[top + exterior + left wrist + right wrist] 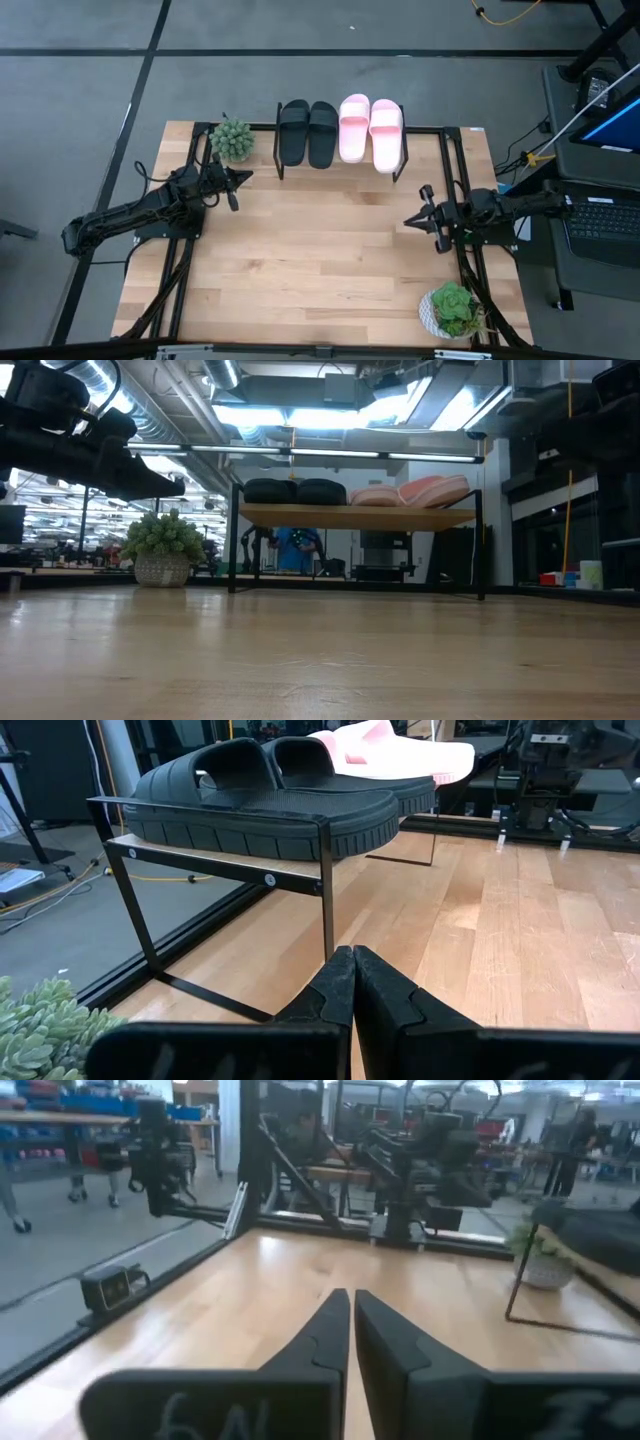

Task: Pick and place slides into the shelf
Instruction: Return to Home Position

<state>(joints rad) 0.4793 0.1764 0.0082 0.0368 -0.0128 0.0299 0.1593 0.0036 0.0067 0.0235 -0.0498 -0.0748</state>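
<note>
All four slides sit on the shelf [341,160] at the table's far edge. The two black slides [307,131] lie side by side on its left half, the two pink slides [371,130] on its right half, soles down on the plank [355,516]. My left gripper [238,183] hovers shut over the table, just left of and nearer than the shelf, and touches nothing; its wrist view shows the black slides [265,800] ahead. My right gripper [412,219] hovers shut at the table's right side, pointing left, also empty.
A small green plant in a pot [232,139] stands at the far left, close beside the shelf and my left gripper. Another potted plant [452,309] stands at the near right corner. The bare wooden tabletop [320,250] spreads between the two arms.
</note>
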